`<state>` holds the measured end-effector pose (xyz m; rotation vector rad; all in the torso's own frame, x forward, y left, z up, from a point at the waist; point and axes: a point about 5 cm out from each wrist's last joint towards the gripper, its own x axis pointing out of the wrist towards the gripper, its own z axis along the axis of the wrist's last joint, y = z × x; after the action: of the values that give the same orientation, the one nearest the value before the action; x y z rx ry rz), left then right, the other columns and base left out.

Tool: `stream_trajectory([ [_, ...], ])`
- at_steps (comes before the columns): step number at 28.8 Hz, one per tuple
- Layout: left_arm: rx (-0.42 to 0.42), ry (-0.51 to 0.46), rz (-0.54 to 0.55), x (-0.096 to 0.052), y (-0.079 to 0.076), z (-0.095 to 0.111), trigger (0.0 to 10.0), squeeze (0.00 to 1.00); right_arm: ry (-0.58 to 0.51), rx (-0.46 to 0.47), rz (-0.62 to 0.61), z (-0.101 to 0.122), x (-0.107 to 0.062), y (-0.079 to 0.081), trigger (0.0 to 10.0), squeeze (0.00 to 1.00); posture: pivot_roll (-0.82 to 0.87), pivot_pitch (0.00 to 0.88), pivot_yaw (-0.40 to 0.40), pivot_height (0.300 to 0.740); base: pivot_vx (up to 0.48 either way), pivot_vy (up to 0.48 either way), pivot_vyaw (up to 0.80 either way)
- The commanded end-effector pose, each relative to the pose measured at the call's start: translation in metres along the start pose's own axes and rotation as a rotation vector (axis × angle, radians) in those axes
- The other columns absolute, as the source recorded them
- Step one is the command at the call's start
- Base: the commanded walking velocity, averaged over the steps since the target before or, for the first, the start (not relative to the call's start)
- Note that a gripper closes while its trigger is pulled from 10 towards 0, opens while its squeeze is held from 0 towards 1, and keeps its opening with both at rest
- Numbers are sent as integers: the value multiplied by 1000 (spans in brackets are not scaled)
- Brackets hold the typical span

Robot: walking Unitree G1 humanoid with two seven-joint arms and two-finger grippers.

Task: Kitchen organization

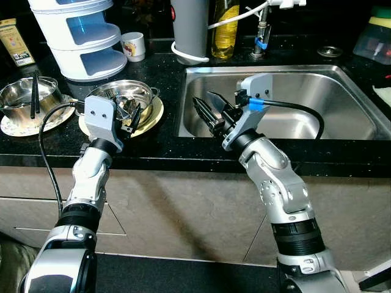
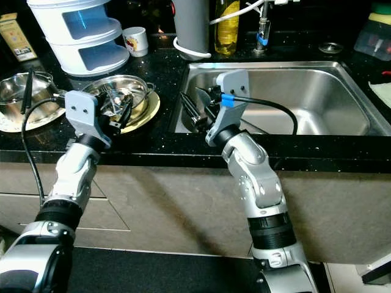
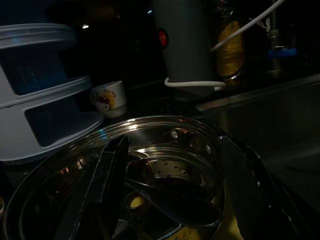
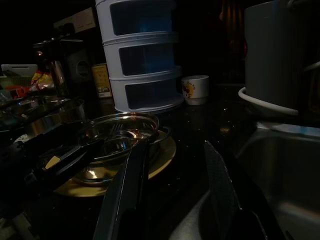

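Dimly, left gripper (image 1: 135, 119) jaws spread over the steel bowl (image 1: 125, 94); right gripper (image 1: 208, 110) spread at the sink (image 1: 342, 76) edge.

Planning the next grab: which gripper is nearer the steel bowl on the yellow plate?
Left. The left gripper is at the steel bowl's rim; the right gripper hangs over the sink.

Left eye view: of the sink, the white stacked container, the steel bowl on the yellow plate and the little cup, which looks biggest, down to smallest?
1. Sink
2. White stacked container, partly cut off at the top
3. Steel bowl on the yellow plate
4. Little cup, farther back, so its real size is less certain
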<state>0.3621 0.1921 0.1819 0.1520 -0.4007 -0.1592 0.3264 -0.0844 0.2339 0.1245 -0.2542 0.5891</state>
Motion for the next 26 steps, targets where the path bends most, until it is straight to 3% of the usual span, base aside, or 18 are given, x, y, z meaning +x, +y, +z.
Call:
stream_trajectory([
  [1,-13,66,11,-9,1,-14,10000,0,8,1,3,-1,1,2,10000,0,-43,4,2,740,0,0,0],
  [7,-40,52,24,-10,-1,-13,10000,0,9,2,3,-2,0,2,10000,0,-44,2,2,740,0,0,0],
  [11,-39,-10,53,-6,6,0,10000,0,8,2,0,-1,0,1,10000,0,-42,1,2,740,0,0,0],
  [16,-35,-36,43,-6,3,5,10000,0,6,5,2,-1,1,1,10000,0,-38,0,3,740,0,0,0],
  [26,-44,-4,30,-16,-4,-4,10000,0,4,6,4,-1,1,1,10000,0,-39,0,2,740,0,0,0],
])
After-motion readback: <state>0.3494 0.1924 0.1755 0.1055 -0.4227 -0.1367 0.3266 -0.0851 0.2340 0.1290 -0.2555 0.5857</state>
